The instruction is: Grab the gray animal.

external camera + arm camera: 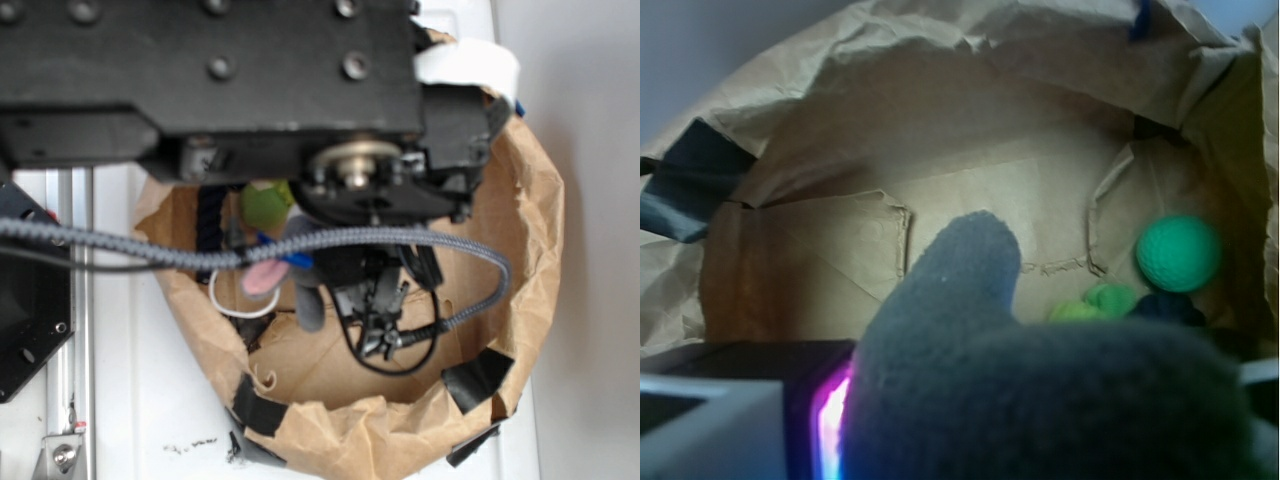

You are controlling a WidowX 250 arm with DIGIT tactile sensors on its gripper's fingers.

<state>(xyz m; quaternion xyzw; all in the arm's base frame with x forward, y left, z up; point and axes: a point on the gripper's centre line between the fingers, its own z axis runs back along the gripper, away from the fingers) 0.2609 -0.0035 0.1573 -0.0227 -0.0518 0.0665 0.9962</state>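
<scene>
My gripper hangs inside the paper bag; its fingers pinch the gray animal (green ball lies beyond it).

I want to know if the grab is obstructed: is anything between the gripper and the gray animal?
Nothing visible is. In the wrist view the gray animal fills the foreground right at the camera, with the green ball and green plush lying farther back in the paper bag. The gripper has closed partway, most likely on the animal.

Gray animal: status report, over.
End effector down in paper bag, jaws closed partway. Gray animal right up against wrist camera, seemingly held; grip unconfirmed. Green plush and green ball lie clear behind.
</scene>
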